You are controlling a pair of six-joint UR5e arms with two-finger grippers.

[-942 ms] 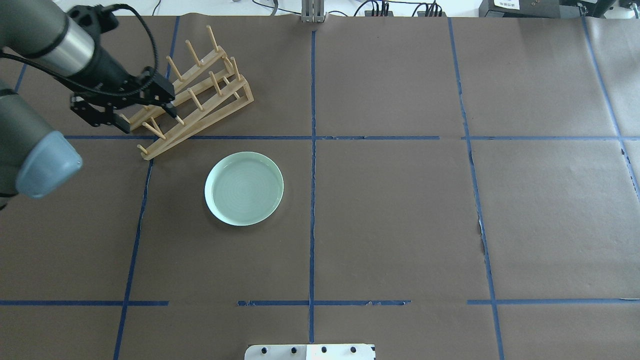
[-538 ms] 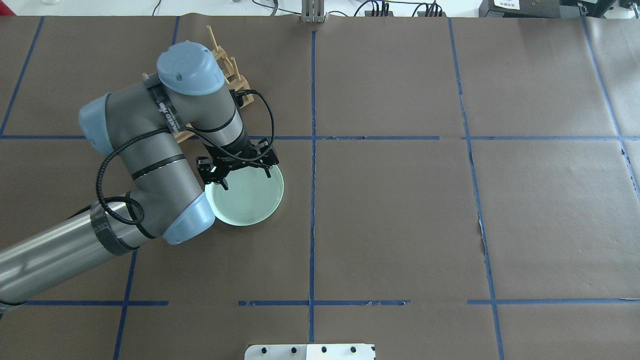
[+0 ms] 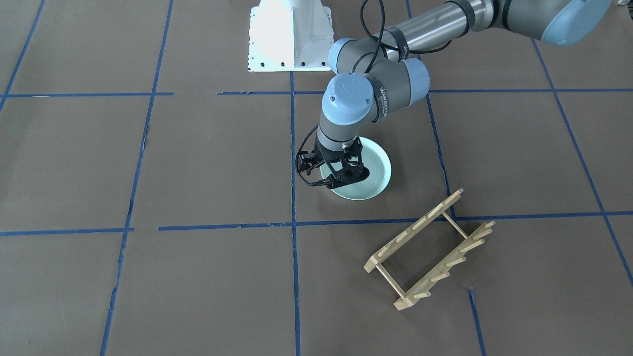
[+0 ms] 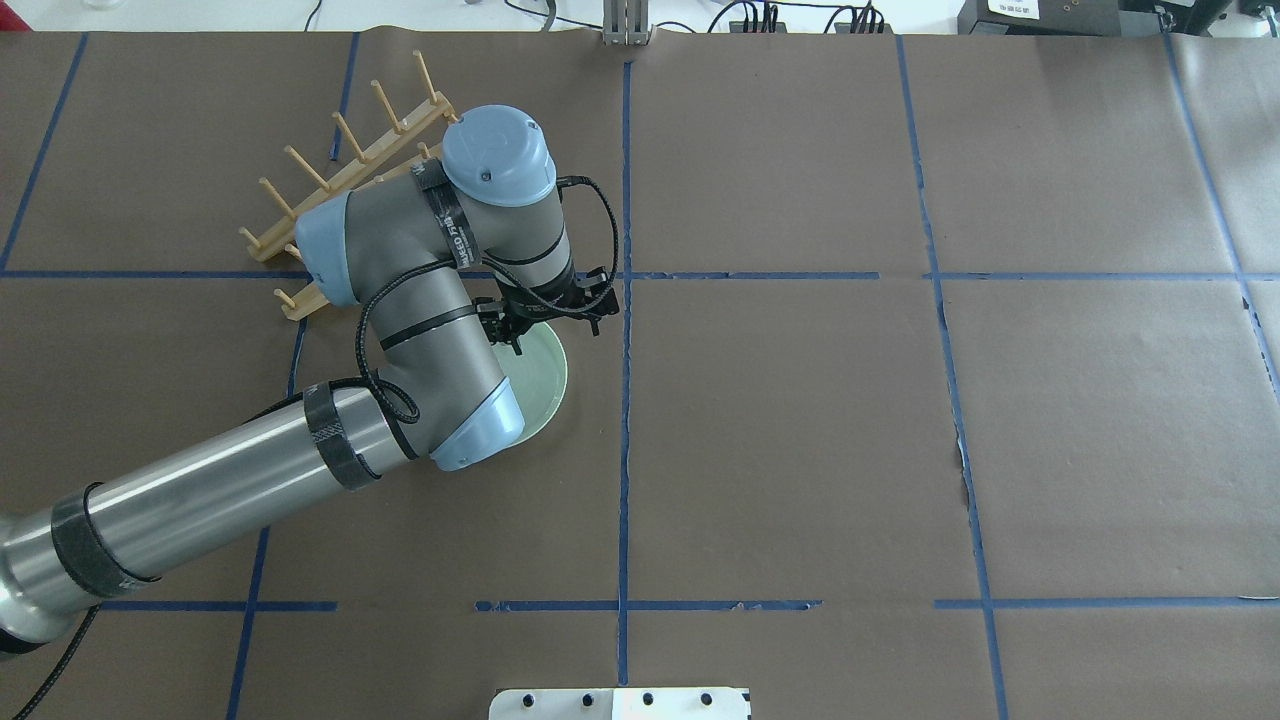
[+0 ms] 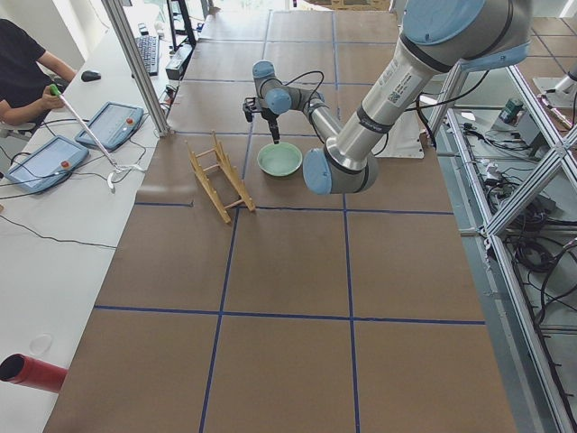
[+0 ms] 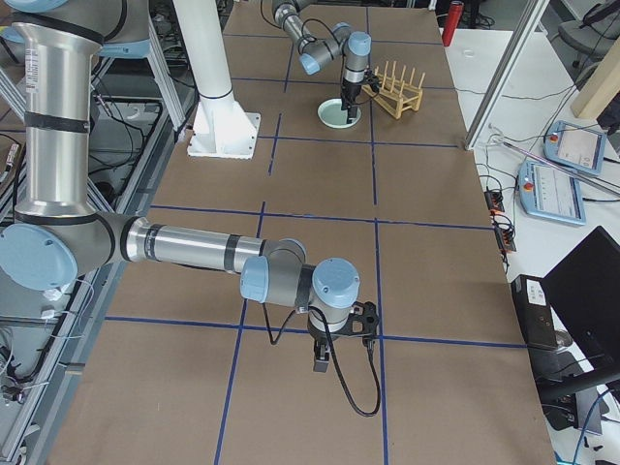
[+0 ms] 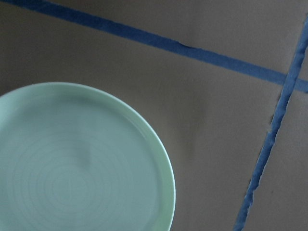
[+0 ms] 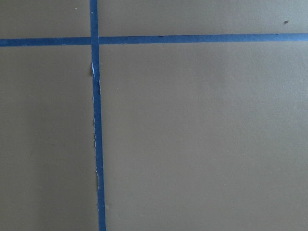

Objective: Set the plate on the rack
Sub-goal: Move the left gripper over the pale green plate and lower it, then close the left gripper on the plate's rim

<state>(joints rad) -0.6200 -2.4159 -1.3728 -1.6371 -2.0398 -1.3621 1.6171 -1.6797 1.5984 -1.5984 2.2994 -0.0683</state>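
We see the left gripper [image 3: 340, 177] spread open, gripping nothing, over the left rim of the plate [image 3: 377, 170], which lies flat at mid-frame. The rack [image 3: 415, 228] stands apart at lower right. The right gripper [image 6: 325, 355] hangs low and is empty; we cannot tell whether it is open or closed.

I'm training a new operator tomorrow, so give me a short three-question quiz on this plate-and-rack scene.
1. True or false: the plate already stands between the pegs of the rack.
2. Which gripper is at the plate's rim? A) the robot's left one B) its right one C) neither
3. Fill in: the right wrist view shows only the brown table and lines of blue ___.

Key:
1. False: the plate lies flat on the table, apart from the rack.
2. A: the left gripper.
3. tape.
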